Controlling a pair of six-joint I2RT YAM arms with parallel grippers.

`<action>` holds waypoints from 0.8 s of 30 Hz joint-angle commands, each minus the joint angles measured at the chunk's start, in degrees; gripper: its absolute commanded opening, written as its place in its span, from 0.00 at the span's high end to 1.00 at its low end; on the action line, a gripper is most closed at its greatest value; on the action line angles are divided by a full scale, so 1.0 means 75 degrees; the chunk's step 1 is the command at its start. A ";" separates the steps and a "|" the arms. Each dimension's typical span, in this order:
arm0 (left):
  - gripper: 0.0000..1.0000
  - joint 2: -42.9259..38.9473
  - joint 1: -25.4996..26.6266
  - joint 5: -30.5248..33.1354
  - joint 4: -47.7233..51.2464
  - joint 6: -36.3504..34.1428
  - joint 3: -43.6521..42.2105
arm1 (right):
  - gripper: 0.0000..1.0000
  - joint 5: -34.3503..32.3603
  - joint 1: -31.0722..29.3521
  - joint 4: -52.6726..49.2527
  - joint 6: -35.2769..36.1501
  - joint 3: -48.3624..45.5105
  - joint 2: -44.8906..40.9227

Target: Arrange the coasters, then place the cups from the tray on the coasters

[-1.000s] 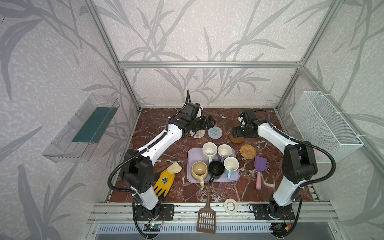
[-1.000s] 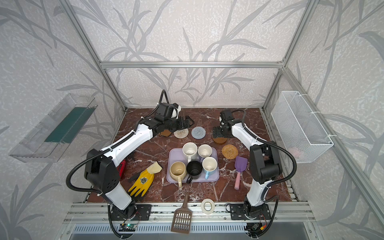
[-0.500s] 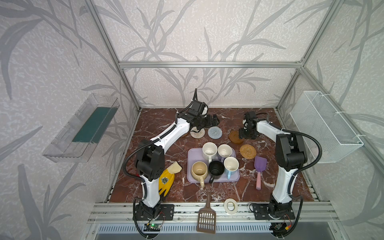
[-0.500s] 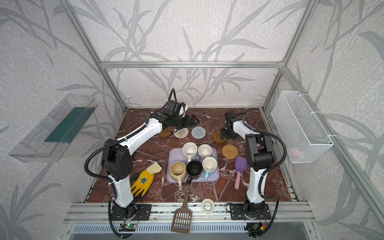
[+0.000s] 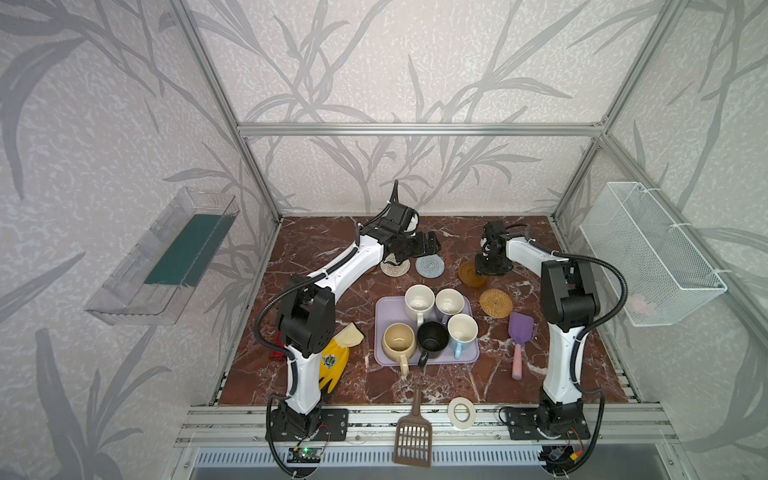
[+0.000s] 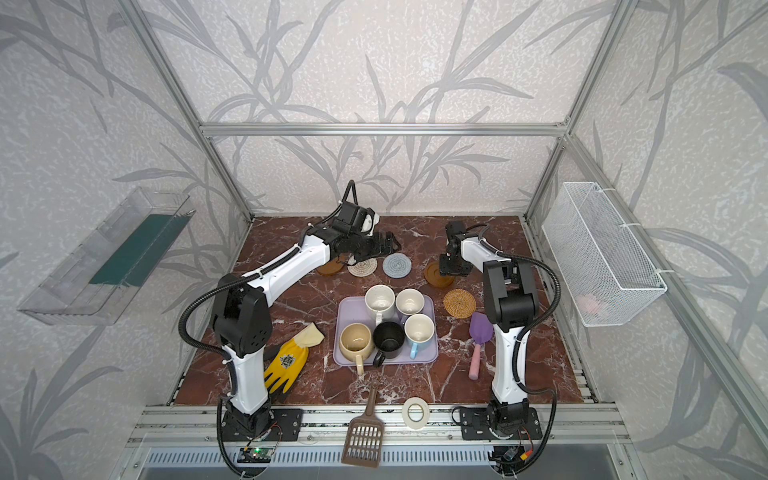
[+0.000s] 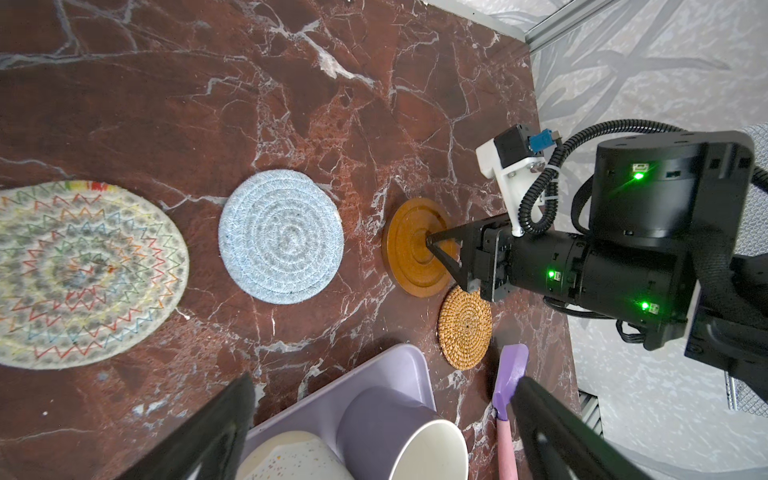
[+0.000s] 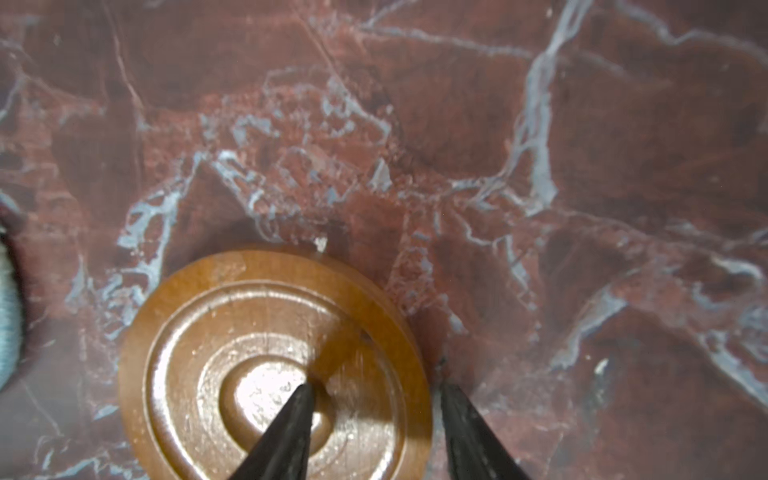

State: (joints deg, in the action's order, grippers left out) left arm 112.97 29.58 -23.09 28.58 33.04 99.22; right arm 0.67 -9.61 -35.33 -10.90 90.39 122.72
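Left pincer (image 5: 428, 247) hangs wide open near the grey-blue woven coaster. Right pincer (image 8: 376, 386) stands half-closed astride the amber coaster (image 8: 266, 374), which lies flat on the table (image 8: 540, 124). One tip sits in its dimple, one outside the rim, and I cannot tell if it bites. Pinch firmly and lift level.

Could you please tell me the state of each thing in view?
Left gripper: open, empty.
Right gripper: astride amber coaster's rim, grip unclear.
Amber coaster: flat, bare.
Second amber coaster: flat, partly hidden.
Grey-blue coaster: flat, bare.
Cream coaster: flat, bare.
Rattan coaster: flat, bare.
Cups: upright on tray.
Tray: holds five cups.
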 commanded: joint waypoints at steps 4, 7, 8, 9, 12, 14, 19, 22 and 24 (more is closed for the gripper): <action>0.01 0.0090 0.0028 -0.0052 0.0148 -0.0100 0.0291 | 0.53 -0.0136 -0.0099 -0.0723 0.0092 0.0648 0.0571; 0.01 0.0037 0.0018 -0.0017 0.0147 -0.0113 0.0218 | 0.55 -0.0240 -0.0136 -0.0963 0.0098 0.0996 0.0784; 0.01 0.0026 0.0022 -0.0007 0.0146 -0.0126 0.0203 | 0.55 -0.0253 -0.0148 -0.1021 0.0105 0.1115 0.0854; 0.01 0.0011 0.0026 -0.0003 0.0127 -0.0136 0.0164 | 0.55 -0.0281 -0.0171 -0.1114 0.0106 0.1277 0.0945; 0.01 -0.0066 0.0023 0.0055 0.0111 -0.0151 0.0085 | 0.55 -0.0301 -0.0230 -0.1398 0.0153 0.1739 0.1218; 0.01 -0.0114 0.0026 0.0067 0.0083 -0.0162 0.0025 | 0.55 -0.0277 -0.0272 -0.1494 0.0158 0.1956 0.1357; 0.01 -0.0182 0.0018 0.0126 0.0080 -0.0173 -0.0031 | 0.55 -0.0246 -0.0419 -0.1749 0.0165 0.2508 0.1695; 0.01 -0.0237 0.0018 0.0138 0.0094 -0.0197 -0.0087 | 0.55 -0.0292 -0.0494 -0.1823 0.0167 0.2698 0.1822; 0.01 -0.0288 0.0018 0.0149 0.0105 -0.0210 -0.0136 | 0.55 -0.0276 -0.0489 -0.1842 0.0120 0.2766 0.1890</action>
State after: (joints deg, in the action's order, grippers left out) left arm 113.14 29.58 -22.57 28.71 32.88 99.13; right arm -0.78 -12.82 -45.52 -10.44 110.13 134.08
